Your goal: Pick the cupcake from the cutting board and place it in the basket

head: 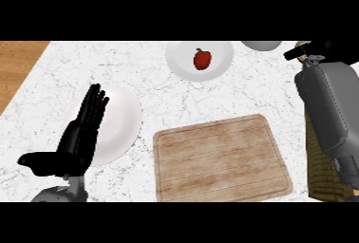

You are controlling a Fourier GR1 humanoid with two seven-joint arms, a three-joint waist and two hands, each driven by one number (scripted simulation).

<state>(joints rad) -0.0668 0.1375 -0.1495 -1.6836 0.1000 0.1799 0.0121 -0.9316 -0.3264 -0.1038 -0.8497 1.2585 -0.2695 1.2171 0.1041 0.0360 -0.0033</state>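
Although the cupcake is the thing to be moved, only a bit of it shows in the head view, at the right hand, near the top right. The cutting board (223, 159) lies low in the middle of the counter, a pale wooden square with rounded corners and a shallow groove near its edge, turned slightly askew. Just to its right, a strip of the woven, olive-brown basket (324, 173) shows along the view's right edge, and most of it is covered by the right forearm (328, 104), which runs over it from the lower right corner towards the top. At the end of that forearm the right hand (306, 50) is a small black shape near the top right, seen only in part. Whether it is spread, pressed together or closed on anything cannot be told.

On the other side of the board, the left hand (82, 128) rests over the left part of a large white plate (125, 118), its fingers straight, close side by side and pointing up the view, its thumb stuck out to the left, holding nothing. Farther up, a second white plate (182, 61) carries a red pepper (202, 59), and beside it a pale round object (261, 45) is cut off by the top. All stand on the white marbled counter (91, 66), which borders a wooden surface (17, 66) at the far left.
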